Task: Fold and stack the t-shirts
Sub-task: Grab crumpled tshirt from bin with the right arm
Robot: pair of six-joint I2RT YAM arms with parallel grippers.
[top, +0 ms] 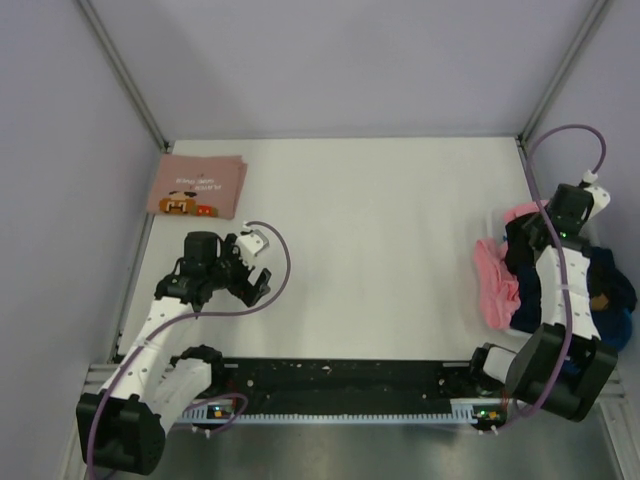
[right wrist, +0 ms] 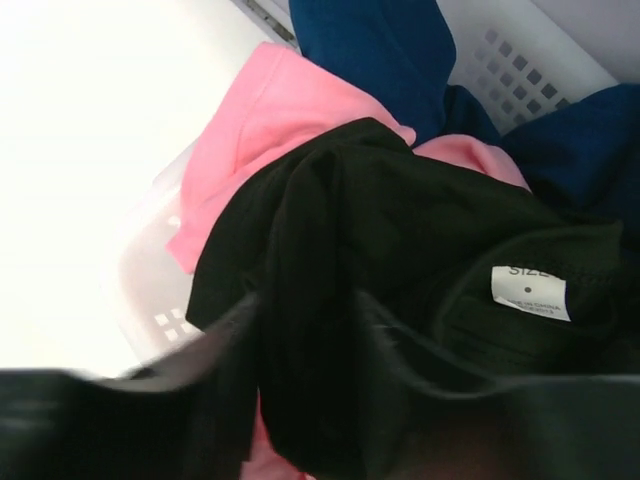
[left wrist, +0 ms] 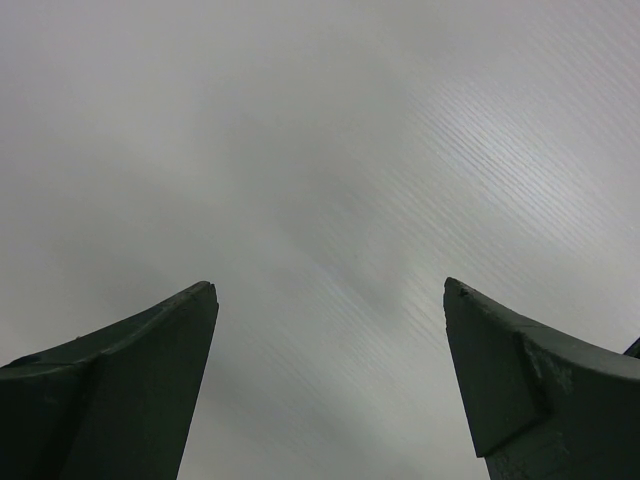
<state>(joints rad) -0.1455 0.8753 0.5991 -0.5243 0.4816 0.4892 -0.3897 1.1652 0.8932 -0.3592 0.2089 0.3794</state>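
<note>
T-shirts lie in two places. One pink t-shirt with a cartoon print is folded flat at about 10 o'clock on the table. The rest are heaped in a white laundry basket at about 3 o'clock, at the table's right edge.

The step in hand looks like fetching the next shirt from the heap. The right gripper reaches down into the basket with its fingers either side of a raised fold of the black t-shirt. The fingers are blurred in the wrist view, so I cannot tell whether they have pinched the cloth or only bracket it. The left gripper hangs above bare table at about 8 o'clock, jaws spread wide with nothing between them.

The next move probably calls for a firm pinch on that fold. After that comes a lift high enough to free the black shirt from the pink t-shirt under it, then a carry toward the table's middle, where the left arm could help spread it.

By count there is one folded shirt and one basket. In the heap are one black shirt showing its size label and at least one pink. Blue cloth shows at 12 o'clock and darker blue cloth at 2 o'clock in the wrist view. Whether those are one garment or two I cannot tell.
</note>
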